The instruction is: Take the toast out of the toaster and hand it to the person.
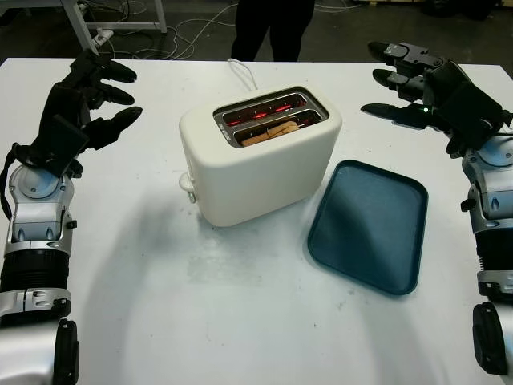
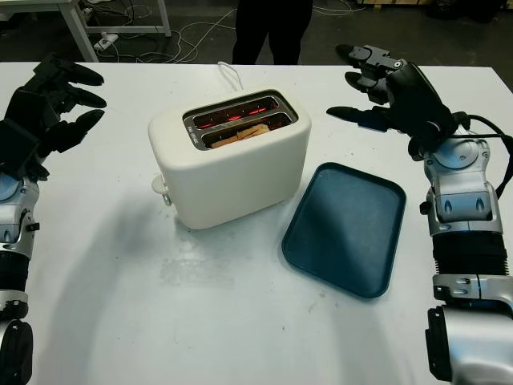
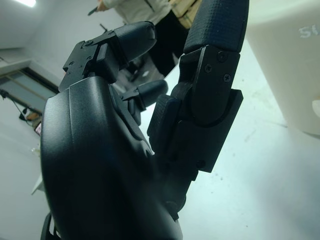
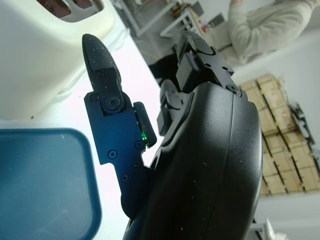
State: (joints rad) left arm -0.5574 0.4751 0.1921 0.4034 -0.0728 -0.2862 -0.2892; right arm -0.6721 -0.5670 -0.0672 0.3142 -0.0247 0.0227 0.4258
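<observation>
- Two hands, both mine, are raised above the white tabletop on either side of the work; neither holds anything.
- Nearest me on my right lies a dark teal tray, flat on the tabletop just beside the toaster; nothing is on it.
- My left hand is open and hangs in the air well out to the left of the toaster, palm turned inward toward it.
- My right hand is likewise open, poised above the tabletop beyond the tray's far corner, fingers aimed toward the toaster's right end.
- Centre, between my hands, stands the cream toaster, its slots running slantwise from near-left to far-right, elements glowing red.
- The toast sits low in the nearer slot, only its pale brown top edge showing; its long axis follows the slot.
- The relation that matters: the toast lies inward and below both hands. My right hand looks somewhat nearer the slot than my left, so I judge it the better one to reach over and pinch the top edge, fingers across the slice's thin side.
- The hot elements alongside are a hazard, I reckon.
- Farthest off, past the tabletop's far edge, stands a person in dark trousers, directly beyond the toaster.
</observation>
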